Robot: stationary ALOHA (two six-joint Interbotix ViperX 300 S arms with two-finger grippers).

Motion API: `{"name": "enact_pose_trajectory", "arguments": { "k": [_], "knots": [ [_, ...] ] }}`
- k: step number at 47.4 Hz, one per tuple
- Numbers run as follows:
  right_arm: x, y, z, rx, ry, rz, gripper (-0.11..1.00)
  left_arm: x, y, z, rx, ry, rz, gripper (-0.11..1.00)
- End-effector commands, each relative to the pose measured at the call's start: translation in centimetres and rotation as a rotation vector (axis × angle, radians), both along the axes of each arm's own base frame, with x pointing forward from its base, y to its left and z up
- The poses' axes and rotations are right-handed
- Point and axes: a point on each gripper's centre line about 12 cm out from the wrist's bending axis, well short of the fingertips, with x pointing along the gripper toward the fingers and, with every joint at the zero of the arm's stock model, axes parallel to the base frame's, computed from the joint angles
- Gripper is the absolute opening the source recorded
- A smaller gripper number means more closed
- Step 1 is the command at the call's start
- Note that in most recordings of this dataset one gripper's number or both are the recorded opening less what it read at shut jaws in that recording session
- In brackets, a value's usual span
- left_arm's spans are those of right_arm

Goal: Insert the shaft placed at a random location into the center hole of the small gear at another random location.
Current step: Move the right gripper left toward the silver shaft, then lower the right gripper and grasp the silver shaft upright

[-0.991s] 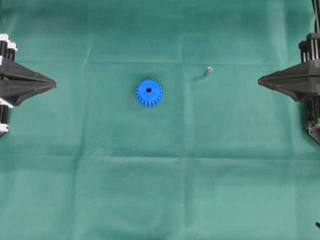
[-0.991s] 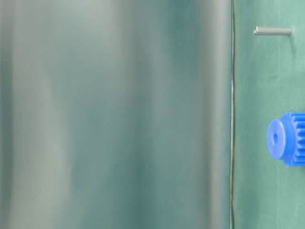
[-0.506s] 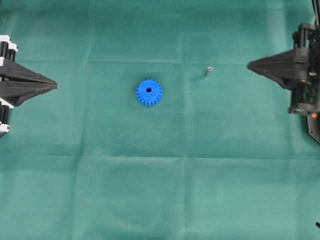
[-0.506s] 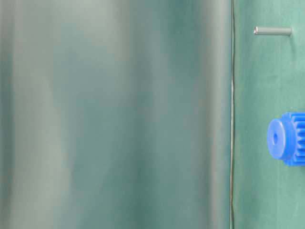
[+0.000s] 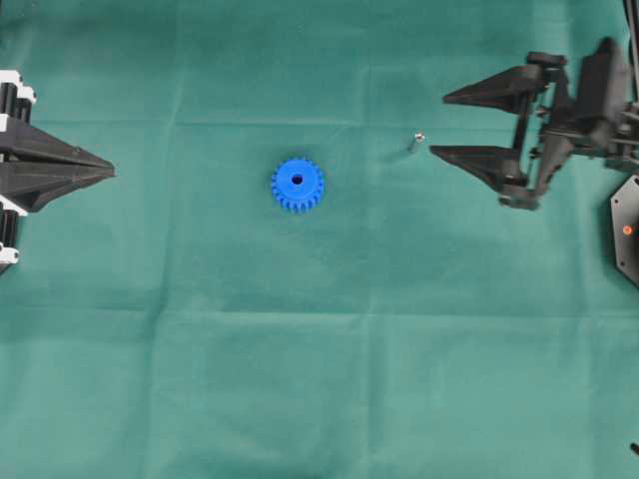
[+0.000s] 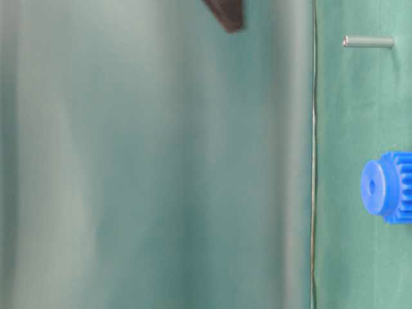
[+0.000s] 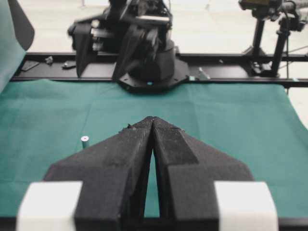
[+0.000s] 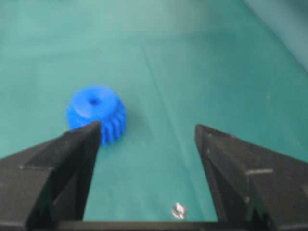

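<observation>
Overhead view: right claw (image 5: 437,125) spread wide, holding nothing, tips just beside the shaft (image 5: 416,141), which stands toward the worktop's (image 5: 319,379) far right. Small gear (image 5: 297,185) sits mid-worktop, center hole (image 5: 297,180) up. Left claw (image 5: 108,171) pinched together, empty, at the left edge.

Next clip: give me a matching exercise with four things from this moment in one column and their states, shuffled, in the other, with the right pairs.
Things:
1. left hand
2. right hand
3. shaft
4. small gear

States:
A. standing on end on the green cloth, just off a black fingertip
B. shut, at the left edge of the overhead view
C. flat on the cloth, hub and center hole facing up, nothing in the hole
D. open wide, fingers pointing toward the middle of the cloth

Pairs: 1-B, 2-D, 3-A, 4-C
</observation>
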Motion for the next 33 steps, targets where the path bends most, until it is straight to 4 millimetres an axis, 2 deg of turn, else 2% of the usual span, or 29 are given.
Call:
{"name": "enact_pose_trajectory", "arguments": {
  "k": [1, 11, 19, 27, 33],
  "knots": [
    [0.7, -0.8, -0.8, -0.004, -0.004, -0.021, 0.82, 0.2, 0.0, 1.0, 0.003, -0.025, -0.002, 0.0],
    [1.9, -1.7, -4.2, 0.023, 0.048, -0.053, 0.82, 0.2, 0.0, 1.0, 0.003, -0.023, -0.002, 0.0],
    [2.0, -2.2, -6.5, 0.046, 0.097, -0.082, 0.82, 0.2, 0.0, 0.9, 0.003, -0.017, -0.002, 0.0],
    [1.9, -2.5, -8.1, 0.062, 0.126, -0.106, 0.82, 0.2, 0.0, 0.8, 0.005, -0.012, -0.002, 0.0],
    [2.0, -2.6, -8.5, 0.063, 0.125, -0.112, 0.82, 0.2, 0.0, 0.9, 0.004, -0.015, -0.002, 0.0]
  ]
}}
